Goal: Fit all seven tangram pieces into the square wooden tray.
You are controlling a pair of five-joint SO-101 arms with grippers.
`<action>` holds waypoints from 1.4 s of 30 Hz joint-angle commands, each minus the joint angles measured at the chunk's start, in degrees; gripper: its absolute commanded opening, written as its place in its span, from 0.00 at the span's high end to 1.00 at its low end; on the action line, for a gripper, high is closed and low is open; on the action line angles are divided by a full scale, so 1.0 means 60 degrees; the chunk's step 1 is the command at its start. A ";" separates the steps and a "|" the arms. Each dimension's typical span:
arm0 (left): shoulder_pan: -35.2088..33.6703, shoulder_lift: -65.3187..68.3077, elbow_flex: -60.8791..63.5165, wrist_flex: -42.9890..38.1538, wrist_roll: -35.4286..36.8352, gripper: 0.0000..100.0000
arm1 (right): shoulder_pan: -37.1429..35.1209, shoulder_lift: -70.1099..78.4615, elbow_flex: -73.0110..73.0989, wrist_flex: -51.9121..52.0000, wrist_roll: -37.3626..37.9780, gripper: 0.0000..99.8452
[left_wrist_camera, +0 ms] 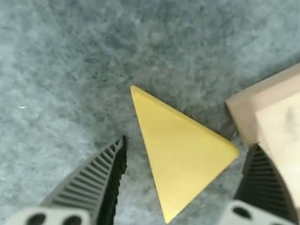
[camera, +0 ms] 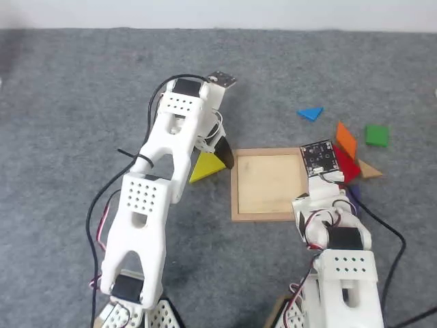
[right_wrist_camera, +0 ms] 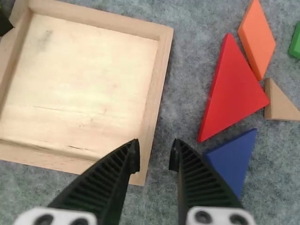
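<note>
My left gripper [left_wrist_camera: 189,143] hangs wide open astride the flat yellow wooden triangle [left_wrist_camera: 180,150], which lies just beside the square wooden tray [left_wrist_camera: 265,101], longest edge turned away from it. The right gripper [right_wrist_camera: 154,142], narrowly parted, sits over the tray's opposite rim, farther off.

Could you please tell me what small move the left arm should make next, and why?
Probably close the left gripper on the yellow triangle. Its fingers stand open on either side of the piece, apart from it, and the triangle lies flat on the grey carpet just outside the wooden tray's corner, so gripping seems to come before lifting it in.
</note>
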State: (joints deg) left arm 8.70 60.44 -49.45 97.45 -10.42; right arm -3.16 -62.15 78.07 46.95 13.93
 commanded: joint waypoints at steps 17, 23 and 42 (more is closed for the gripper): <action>-0.0879 0.0234 -0.0344 0.0498 -0.0059 0.64 | -0.0037 -0.0227 -0.0088 -0.0154 0.0176 0.87; -0.1275 0.0234 -0.0330 0.0498 -0.0132 0.65 | -0.0037 -0.0227 -0.0088 -0.0139 0.0176 0.87; -0.0425 0.0234 -0.0388 0.0337 0.0850 0.66 | -0.0037 -0.0227 -0.0088 -0.0125 0.0161 0.87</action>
State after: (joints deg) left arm 4.75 61.67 -51.38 98.86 -6.55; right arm -3.16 -62.15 78.07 46.95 13.93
